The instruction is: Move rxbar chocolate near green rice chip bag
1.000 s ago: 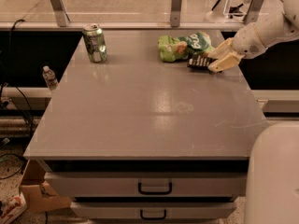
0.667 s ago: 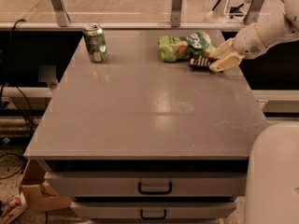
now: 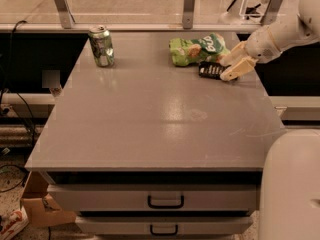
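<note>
The bar's budged slightly: rxbar chocolate (image 3: 210, 70) sits just beside green rice chip bag (image 3: 197, 49), gripper (image 3: 226, 69) at its 3 o'clock, jaws spread. Looks done.

The gripper (image 3: 229, 65), at the far right of the table (image 3: 150, 129), hides the right end of the rxbar chocolate (image 3: 210, 70), whose white print seems too small to read; the arm (image 3: 285, 31) runs out of view at the right edge

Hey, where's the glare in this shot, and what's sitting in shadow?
Camera view: a pale sheen of glare runs down the middle of the grey table; the green can mirrors faintly on it; the gripper, at the rxbar chocolate beside the green rice chip bag, is evenly lit; the gap above the drawers is dark.
</note>
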You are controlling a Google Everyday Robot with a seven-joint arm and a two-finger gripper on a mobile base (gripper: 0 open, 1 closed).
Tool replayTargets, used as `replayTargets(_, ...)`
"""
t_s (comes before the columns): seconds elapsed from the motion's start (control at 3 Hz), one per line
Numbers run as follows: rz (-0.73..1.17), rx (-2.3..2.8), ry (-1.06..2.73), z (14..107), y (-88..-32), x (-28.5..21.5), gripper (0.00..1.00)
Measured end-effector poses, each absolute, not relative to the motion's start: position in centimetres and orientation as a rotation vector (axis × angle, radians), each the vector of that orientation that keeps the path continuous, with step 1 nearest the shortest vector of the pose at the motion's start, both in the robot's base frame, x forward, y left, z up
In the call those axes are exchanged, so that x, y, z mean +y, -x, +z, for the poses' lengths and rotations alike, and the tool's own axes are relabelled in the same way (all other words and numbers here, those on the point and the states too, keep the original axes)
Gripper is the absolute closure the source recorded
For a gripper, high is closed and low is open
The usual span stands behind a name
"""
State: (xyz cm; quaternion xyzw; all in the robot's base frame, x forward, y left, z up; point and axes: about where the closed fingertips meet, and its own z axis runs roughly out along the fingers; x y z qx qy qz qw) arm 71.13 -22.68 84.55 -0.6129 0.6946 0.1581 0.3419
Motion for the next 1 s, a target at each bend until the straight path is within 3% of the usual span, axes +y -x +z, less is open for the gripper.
replayTargets(0.33, 0.414, 1.805, 1.594, 84.3, -71.3, -22.4, 0.0)
replayTargets(1.0, 0.372, 1.828, 1.573, 85.8, -70.1, -23.4, 0.0)
